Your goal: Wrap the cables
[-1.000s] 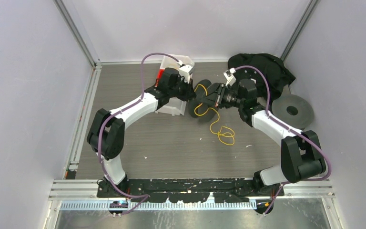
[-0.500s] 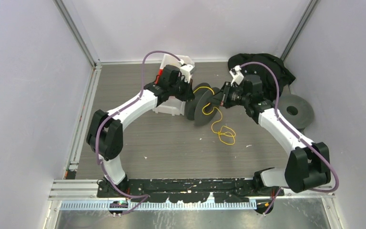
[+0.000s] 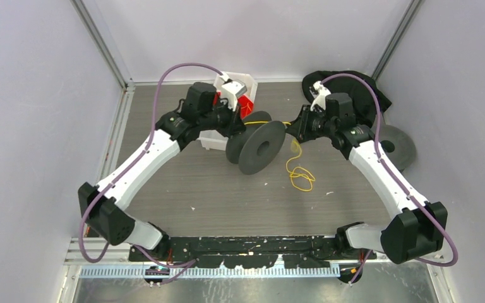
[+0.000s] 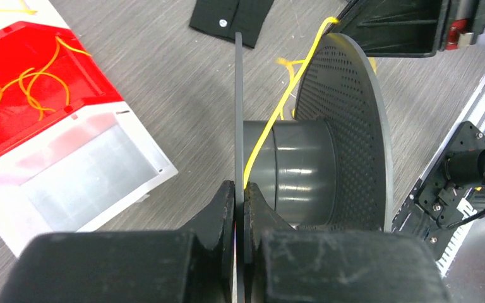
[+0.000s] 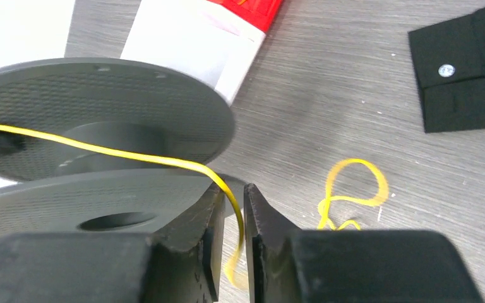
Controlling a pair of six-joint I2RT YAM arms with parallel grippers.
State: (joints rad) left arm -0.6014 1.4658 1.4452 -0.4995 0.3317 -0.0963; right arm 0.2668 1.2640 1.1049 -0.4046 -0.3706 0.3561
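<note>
A dark grey spool (image 3: 262, 146) is held off the table between the arms. My left gripper (image 3: 235, 129) is shut on its thin flange (image 4: 239, 113), jaws pinched at the rim (image 4: 239, 196). A yellow cable (image 3: 290, 124) runs from the hub (image 4: 303, 170) across the spool (image 5: 101, 151) into my right gripper (image 3: 295, 128). The right jaws (image 5: 230, 208) are closed to a narrow slot round the cable. Below them the cable hangs down to loose loops on the table (image 3: 300, 177), also in the right wrist view (image 5: 353, 186).
A red and white bin (image 3: 237, 100) holding more yellow cords (image 4: 31, 82) stands behind the left gripper. A black cloth (image 3: 353, 85) lies back right, and a second grey spool (image 3: 395, 146) lies flat by the right wall. Metal rails (image 3: 110, 158) edge the table on the left.
The left arm has stretched out and turned the spool so its face points toward the camera. The right gripper has moved to the right, and the cable now runs straighter between spool and gripper.
</note>
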